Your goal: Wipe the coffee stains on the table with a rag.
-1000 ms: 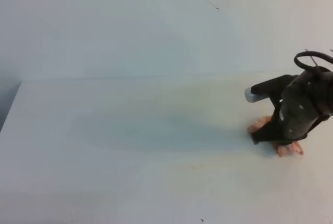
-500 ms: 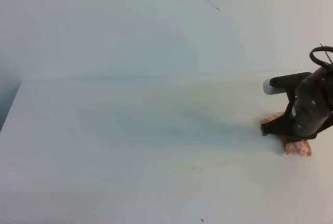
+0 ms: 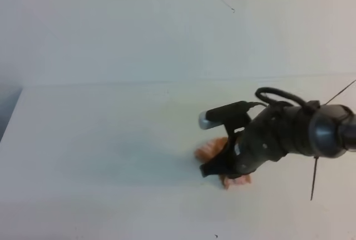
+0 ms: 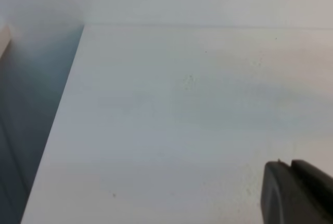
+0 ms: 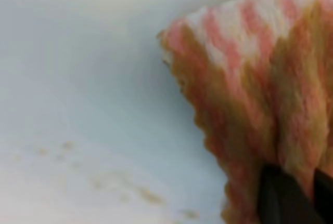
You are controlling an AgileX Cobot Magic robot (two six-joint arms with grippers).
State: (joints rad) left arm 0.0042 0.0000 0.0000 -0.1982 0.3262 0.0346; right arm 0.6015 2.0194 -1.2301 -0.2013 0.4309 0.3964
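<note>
My right gripper [image 3: 222, 167] reaches in from the right and is shut on the rag [image 3: 208, 151], pressing it on the white table [image 3: 100, 140] just right of centre. Orange-brown rag ends show on both sides of the jaws. In the right wrist view the striped rag [image 5: 250, 78] fills the right side, pinched by dark fingertips [image 5: 283, 198]. The amber coffee blotch is not visible; only faint brownish specks [image 5: 125, 185] lie on the table left of the rag. Only the left gripper's dark fingers [image 4: 294, 195] show, pressed together over bare table, in the left wrist view.
The table's left edge [image 4: 62, 104] drops to a dark gap. Its back edge meets a pale wall [image 3: 167, 28]. A thin cable [image 3: 314, 173] hangs off the right arm.
My right gripper has swept the rag from the table's far right leftward to near the centre. The faint yellowish smear seen earlier near the centre front no longer shows.
</note>
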